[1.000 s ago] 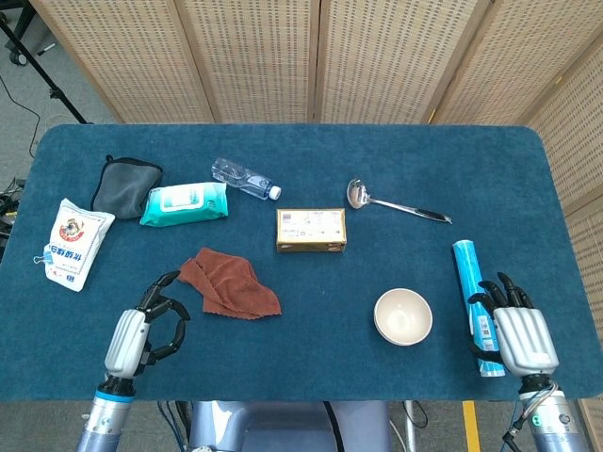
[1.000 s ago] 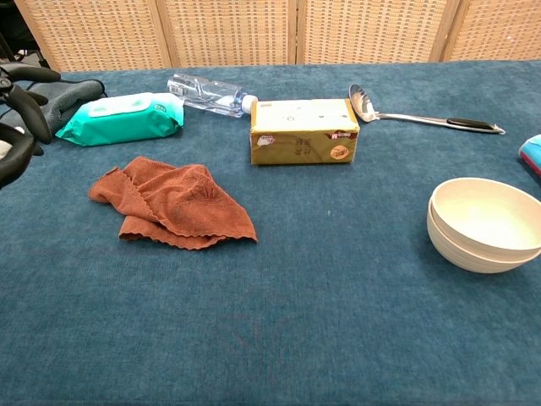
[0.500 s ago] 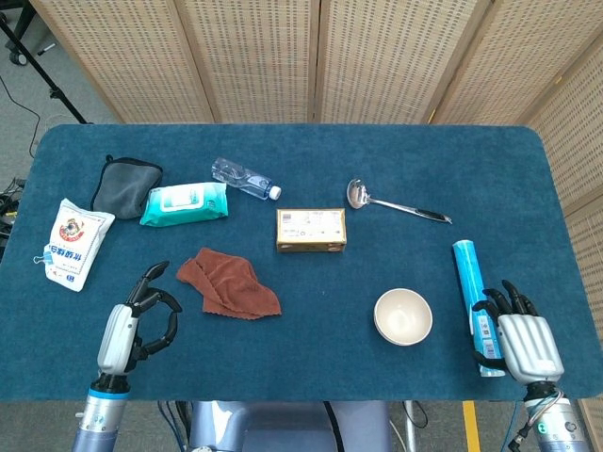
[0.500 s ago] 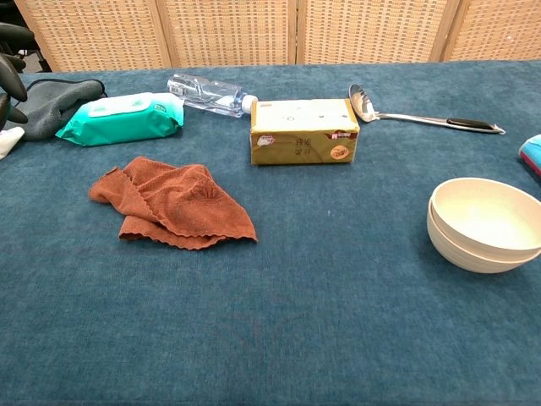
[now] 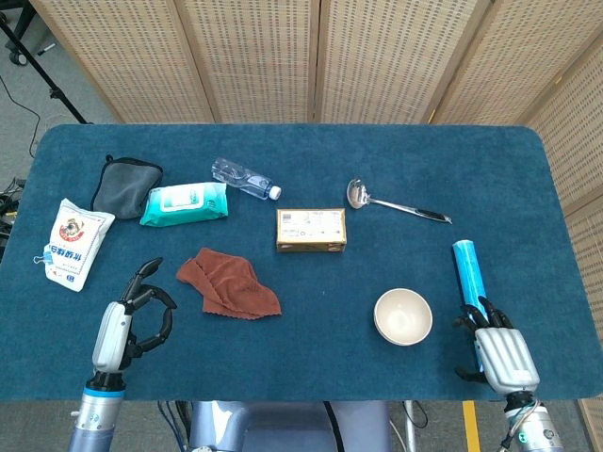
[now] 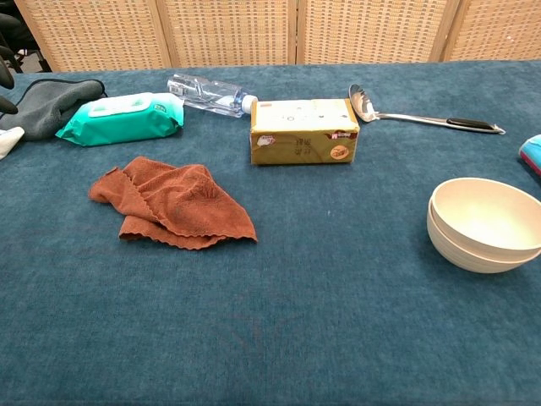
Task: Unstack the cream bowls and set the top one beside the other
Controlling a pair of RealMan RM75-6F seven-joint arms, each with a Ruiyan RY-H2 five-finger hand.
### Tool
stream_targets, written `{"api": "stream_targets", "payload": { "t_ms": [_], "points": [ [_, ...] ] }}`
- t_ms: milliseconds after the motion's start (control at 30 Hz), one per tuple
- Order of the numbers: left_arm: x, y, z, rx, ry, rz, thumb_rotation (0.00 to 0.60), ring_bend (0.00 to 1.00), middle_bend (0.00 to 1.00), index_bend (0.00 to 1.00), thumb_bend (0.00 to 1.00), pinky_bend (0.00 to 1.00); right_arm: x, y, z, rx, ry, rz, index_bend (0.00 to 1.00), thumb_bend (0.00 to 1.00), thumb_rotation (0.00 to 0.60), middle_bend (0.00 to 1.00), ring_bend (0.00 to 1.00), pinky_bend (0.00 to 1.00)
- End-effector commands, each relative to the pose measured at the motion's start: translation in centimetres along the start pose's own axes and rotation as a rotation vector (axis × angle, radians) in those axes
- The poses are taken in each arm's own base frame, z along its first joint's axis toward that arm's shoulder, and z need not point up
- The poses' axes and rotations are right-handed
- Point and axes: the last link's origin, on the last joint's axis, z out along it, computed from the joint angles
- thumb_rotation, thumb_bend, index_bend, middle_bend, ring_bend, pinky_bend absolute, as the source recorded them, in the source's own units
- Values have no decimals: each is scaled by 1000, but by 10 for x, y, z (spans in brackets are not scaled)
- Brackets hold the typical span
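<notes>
Two cream bowls (image 5: 403,316) are being left stacked, just left of the right hand (image 5: 497,352), whose fingers are being held spread, empty.

my right hand pulled back toward the near table edge. left hand (image 5: 122,325) moved slightly left and up, now almost out of the chest view. right hand (image 5: 497,350) dropped lower and slightly left, near end of the blue tube (image 5: 468,273) now hidden.
</notes>
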Motion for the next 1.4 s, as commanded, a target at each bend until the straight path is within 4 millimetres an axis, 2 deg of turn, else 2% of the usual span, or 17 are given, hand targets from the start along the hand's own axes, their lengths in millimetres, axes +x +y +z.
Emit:
{"api": "stream_targets", "payload": {
  "t_ms": [33,667,1400],
  "points": [
    [0,0,0,1,0,-1,600,157,168,561,498,350,-3,-2,-1,4,-4,-2,340,53,600,208,24,157],
    [0,-1,0,4,-1,1,600,157,168,560,498,350,-4,-8,1,19,-6,4,340,53,600,208,24,157],
    [-1,-2,-1,8,-8,4,600,157,168,561,498,350,-10,-26,9,58,-18,38,340,53,600,208,24,157]
  ]
}}
